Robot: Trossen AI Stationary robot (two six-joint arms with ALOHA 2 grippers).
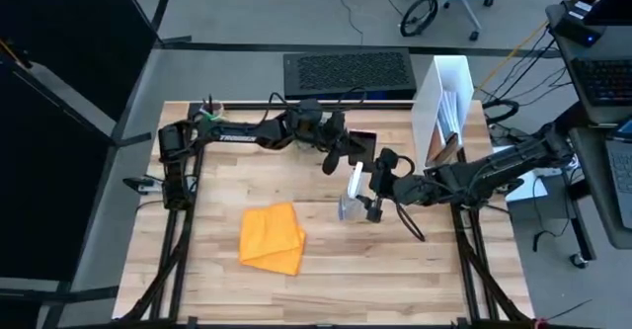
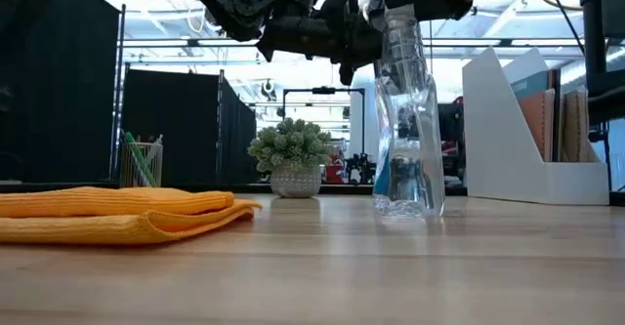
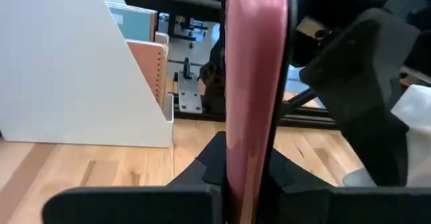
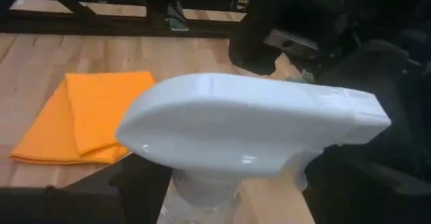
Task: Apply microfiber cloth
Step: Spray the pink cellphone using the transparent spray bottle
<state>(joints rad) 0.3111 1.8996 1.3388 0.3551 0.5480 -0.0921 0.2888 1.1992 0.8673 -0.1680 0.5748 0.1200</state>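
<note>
The orange microfiber cloth [image 1: 272, 238] lies folded on the table's near middle, with no gripper touching it; it also shows in the low view [image 2: 117, 216] and the right wrist view [image 4: 87, 113]. My left gripper [image 1: 341, 151] is shut on a smartphone [image 1: 362, 143] above the table's far middle. The phone shows edge-on and reddish [image 3: 256, 62] in the left wrist view. My right gripper [image 1: 373, 193] is open around a clear spray bottle [image 2: 405, 120] with a white head [image 4: 249, 126], just right of the cloth. My left gripper pinches the smartphone between its two fingers, one on each flat face, at the end nearest the wrist [image 3: 246, 177]. The phone stands out forward from the fingers, lifted clear of the table. My right gripper stands open around the spray bottle at its neck [image 4: 229, 200], just under the white head, a finger on either side. The fingers come roughly level from the table's right. The bottle stands upright with its base [image 2: 405, 208] on the table.
A white file holder [image 1: 446, 107] stands at the far right. A black keyboard [image 1: 348, 72] lies beyond the far edge. A pen cup [image 1: 210, 112] sits at the far left, and a small potted plant [image 2: 291, 154] shows behind. Bare wood lies along the near edge.
</note>
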